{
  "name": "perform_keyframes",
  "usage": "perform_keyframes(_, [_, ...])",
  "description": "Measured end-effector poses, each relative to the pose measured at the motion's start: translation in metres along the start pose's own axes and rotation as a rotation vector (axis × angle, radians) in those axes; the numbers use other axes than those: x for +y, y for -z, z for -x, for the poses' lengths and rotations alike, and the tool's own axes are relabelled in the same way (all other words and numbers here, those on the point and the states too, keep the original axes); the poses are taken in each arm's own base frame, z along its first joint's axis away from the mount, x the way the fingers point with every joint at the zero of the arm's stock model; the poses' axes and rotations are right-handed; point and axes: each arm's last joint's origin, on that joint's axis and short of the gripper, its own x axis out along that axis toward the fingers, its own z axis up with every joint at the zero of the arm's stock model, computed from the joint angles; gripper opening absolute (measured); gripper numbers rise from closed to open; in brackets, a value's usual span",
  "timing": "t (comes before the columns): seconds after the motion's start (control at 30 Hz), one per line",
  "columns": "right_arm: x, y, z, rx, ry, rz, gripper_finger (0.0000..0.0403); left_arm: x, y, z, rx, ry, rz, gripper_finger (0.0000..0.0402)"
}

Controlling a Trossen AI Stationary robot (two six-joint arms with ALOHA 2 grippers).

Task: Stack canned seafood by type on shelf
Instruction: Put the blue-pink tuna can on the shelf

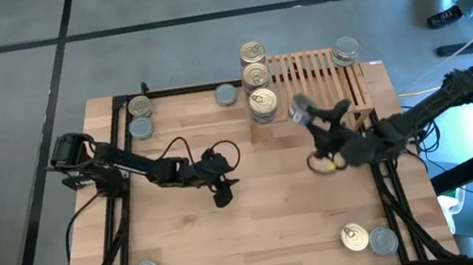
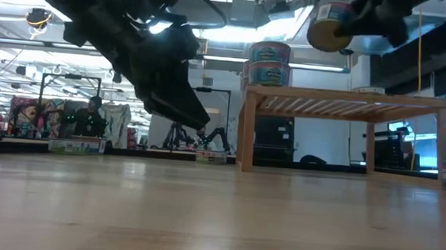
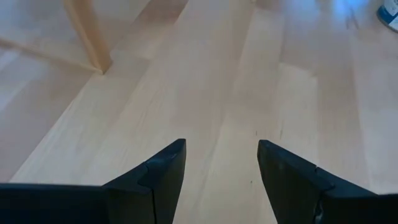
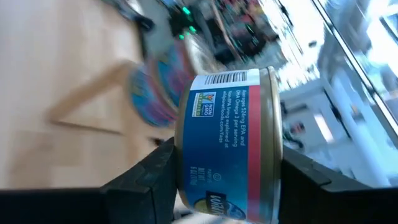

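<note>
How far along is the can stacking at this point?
Partly done: gold-top stacks and one silver can sit on the shelf. The right gripper carries a blue can toward it. Left gripper is empty. Loose cans remain at the table's corners.

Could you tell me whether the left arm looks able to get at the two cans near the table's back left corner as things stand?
Probably yes: the left claw is open and empty, and only bare wooden tabletop lies between it and the two round metal cans, with nothing stacked over them.
</note>
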Motion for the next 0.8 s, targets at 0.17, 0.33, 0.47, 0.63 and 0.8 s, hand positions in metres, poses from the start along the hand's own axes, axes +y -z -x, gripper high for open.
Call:
perform_keyframes(0.17, [-0.016,0.013,-0.028,0.121,0.045,-0.017,0.0193,-0.001,0.000,0.000,-0.002,-0.003,0.001,0.0198])
perform_keyframes(0.33, [-0.028,0.028,-0.063,0.206,0.007,-0.011,0.0193,-0.001,0.000,0.000,-0.003,-0.003,0.009,0.0198])
perform_keyframes(0.47, [-0.039,0.038,-0.088,0.231,-0.003,0.008,0.0193,-0.001,0.000,0.000,-0.004,-0.002,0.013,0.0198])
perform_keyframes(0.63, [-0.052,0.051,-0.115,0.229,-0.016,0.044,0.0193,-0.001,-0.001,0.000,-0.004,-0.002,0.013,0.0198])
perform_keyframes(0.8, [-0.062,0.070,-0.137,0.218,-0.058,0.037,0.0193,-0.001,-0.001,0.000,-0.005,-0.002,0.013,0.0198])
